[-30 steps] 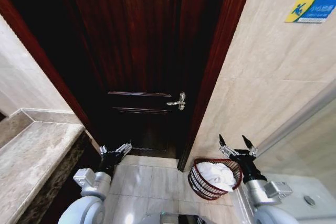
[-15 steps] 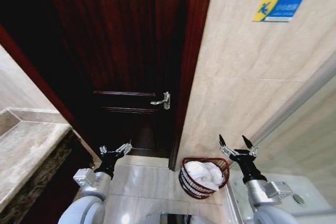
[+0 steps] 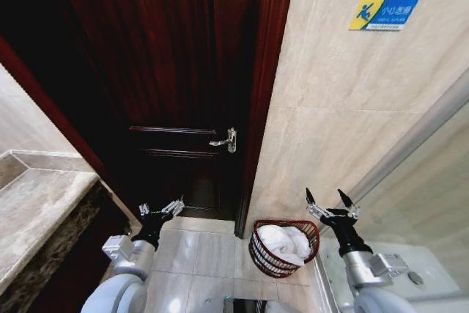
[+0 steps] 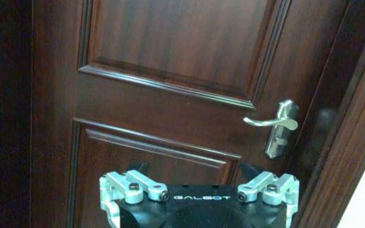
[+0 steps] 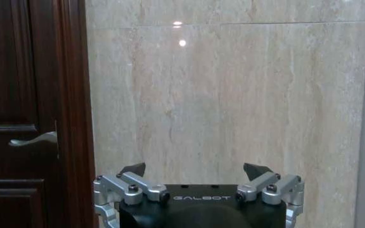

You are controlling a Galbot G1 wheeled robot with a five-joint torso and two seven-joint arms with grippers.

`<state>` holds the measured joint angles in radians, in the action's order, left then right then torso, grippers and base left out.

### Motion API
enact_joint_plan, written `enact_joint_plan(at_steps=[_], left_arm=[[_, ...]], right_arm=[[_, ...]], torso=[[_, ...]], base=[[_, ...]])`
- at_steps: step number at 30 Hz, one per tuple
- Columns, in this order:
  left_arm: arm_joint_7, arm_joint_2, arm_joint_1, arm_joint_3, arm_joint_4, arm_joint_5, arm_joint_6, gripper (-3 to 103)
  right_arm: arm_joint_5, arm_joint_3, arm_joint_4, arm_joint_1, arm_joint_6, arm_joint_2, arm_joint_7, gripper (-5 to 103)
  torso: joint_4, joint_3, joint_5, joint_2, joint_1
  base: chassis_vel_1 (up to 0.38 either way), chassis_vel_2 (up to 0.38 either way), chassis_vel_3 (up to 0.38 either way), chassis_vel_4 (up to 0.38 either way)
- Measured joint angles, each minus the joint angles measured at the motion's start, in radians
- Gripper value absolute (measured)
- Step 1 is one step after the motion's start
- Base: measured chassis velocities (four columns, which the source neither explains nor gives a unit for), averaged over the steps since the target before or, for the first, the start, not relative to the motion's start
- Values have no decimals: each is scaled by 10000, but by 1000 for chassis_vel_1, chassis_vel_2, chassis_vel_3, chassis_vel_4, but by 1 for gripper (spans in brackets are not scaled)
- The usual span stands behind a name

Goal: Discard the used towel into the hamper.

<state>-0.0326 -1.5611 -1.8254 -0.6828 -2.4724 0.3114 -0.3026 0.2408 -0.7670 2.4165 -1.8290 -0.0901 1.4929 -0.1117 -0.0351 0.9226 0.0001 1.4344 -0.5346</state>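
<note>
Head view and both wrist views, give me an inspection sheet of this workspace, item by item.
Surface: pale tiled floor, bare around the basket.
Job's things: hamper stands on the floor by the tiled wall; a white towel lies inside it.
Clutter: nothing seen.
Grippers: left gripper open, empty, facing the door; right gripper open, empty, raised beside the hamper.
Cables: nothing seen.
Surroundings: dark wooden door with a silver handle, stone counter on the left, blue and yellow wall sign.
</note>
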Motion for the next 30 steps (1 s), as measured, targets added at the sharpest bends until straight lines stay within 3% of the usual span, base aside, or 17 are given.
enact_joint_plan(at_steps=[19, 30], left_arm=[[0, 0, 0, 0, 0, 0, 0, 97], [0, 0, 0, 0, 0, 0, 0, 97]], right_arm=[[0, 0, 0, 0, 0, 0, 0, 100], [0, 0, -1, 0, 0, 0, 0, 100]], torso=[[0, -272, -1, -504, 233], [0, -54, -1, -102, 48]], base=[[0, 0, 0, 0], [0, 0, 0, 0]])
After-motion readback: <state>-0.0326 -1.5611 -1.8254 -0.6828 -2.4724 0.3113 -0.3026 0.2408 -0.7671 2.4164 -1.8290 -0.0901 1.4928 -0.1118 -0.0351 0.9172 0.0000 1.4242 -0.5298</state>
